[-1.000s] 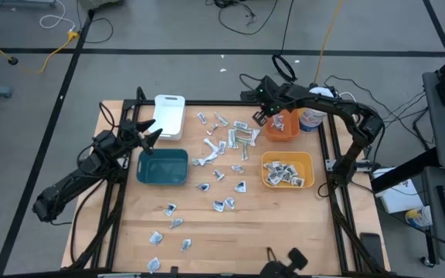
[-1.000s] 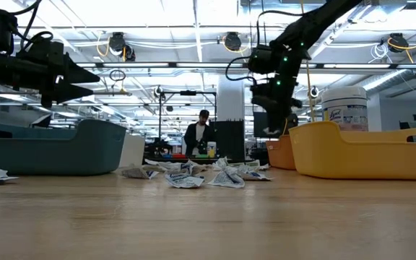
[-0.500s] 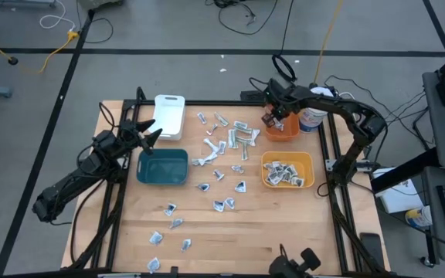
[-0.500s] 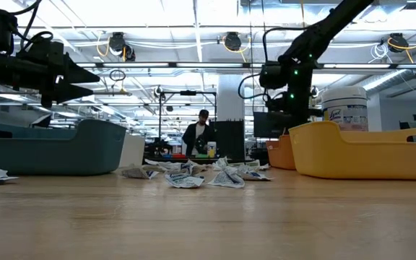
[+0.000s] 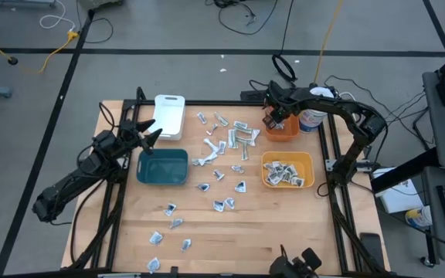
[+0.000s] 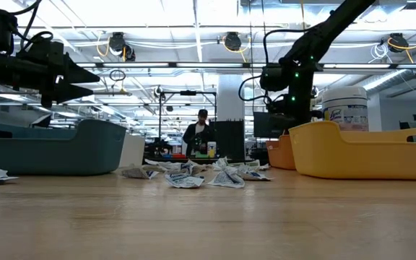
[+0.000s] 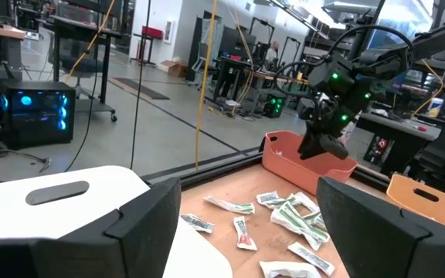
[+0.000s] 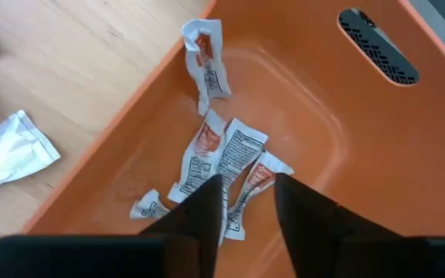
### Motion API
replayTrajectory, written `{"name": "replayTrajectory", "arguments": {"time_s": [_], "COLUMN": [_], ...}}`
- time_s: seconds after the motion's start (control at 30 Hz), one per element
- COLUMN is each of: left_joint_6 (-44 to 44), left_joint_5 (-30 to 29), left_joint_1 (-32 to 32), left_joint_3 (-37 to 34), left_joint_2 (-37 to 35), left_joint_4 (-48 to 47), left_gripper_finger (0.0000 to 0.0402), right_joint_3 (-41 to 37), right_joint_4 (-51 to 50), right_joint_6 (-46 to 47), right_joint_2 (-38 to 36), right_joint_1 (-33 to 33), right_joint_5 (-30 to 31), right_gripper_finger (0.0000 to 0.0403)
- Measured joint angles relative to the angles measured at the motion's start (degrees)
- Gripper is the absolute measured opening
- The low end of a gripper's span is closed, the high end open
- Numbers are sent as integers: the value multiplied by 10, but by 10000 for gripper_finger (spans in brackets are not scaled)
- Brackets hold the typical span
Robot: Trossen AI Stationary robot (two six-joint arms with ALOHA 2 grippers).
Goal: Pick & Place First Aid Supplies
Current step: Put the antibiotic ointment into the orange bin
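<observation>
Wooden counter (image 5: 207, 224) under the overhead camera carried four bins and a wide scatter of first aid packets (image 5: 230, 143). Sorting looked partly done. The orange bin (image 8: 300, 131) at the far right held a handful of packets (image 8: 222, 166) on its floor, one more leaning against its wall. The yellow bin (image 5: 306, 164) beside it held a small heap. The teal bin (image 5: 163, 167) and the white bin (image 5: 170, 116) on the left appeared empty from above. Most of the packets remained loose: a cluster in the middle of the counter and a thinner trail (image 5: 172, 224) toward the near edge.

The right end effector (image 5: 273, 120) hung over the orange bin, its fingers parted with nothing between them, so a packet was likely just dropped. The left end effector (image 5: 150, 132) waited wide open and empty, above the teal bin's far edge.
</observation>
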Motion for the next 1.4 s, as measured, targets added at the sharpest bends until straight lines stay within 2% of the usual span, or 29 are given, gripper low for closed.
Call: {"name": "replayTrajectory", "arguments": {"time_s": [0.17, 0.27, 0.5, 0.63, 0.73, 0.93, 1.1, 1.4], "left_joint_6": [0, 0, 0, 0, 0, 0, 0, 0], "left_joint_5": [0, 0, 0, 0, 0, 0, 0, -4], "left_joint_1": [0, 0, 0, 0, 0, 0, 0, 0], "left_joint_3": [0, 0, 0, 0, 0, 0, 0, 0], "left_joint_2": [0, 0, 0, 0, 0, 0, 0, 0], "left_joint_4": [0, 0, 0, 0, 0, 0, 0, 0], "left_gripper_finger": [306, 306, 306, 306, 306, 306, 306, 306], "right_joint_3": [0, 0, 0, 0, 0, -1, -47, -188], "right_joint_4": [10, 30, 105, 148, 191, 281, 397, 634], "right_joint_6": [-22, -48, -136, -157, -133, -95, -102, -95], "right_joint_2": [-5, -21, -77, -106, -114, -115, -114, -115], "right_joint_1": [4, 8, 33, 52, 69, 111, 156, 224], "right_joint_5": [11, 30, 23, -43, -106, -172, -185, -186], "right_gripper_finger": [161, 163, 154, 155, 157, 152, 150, 150]}}
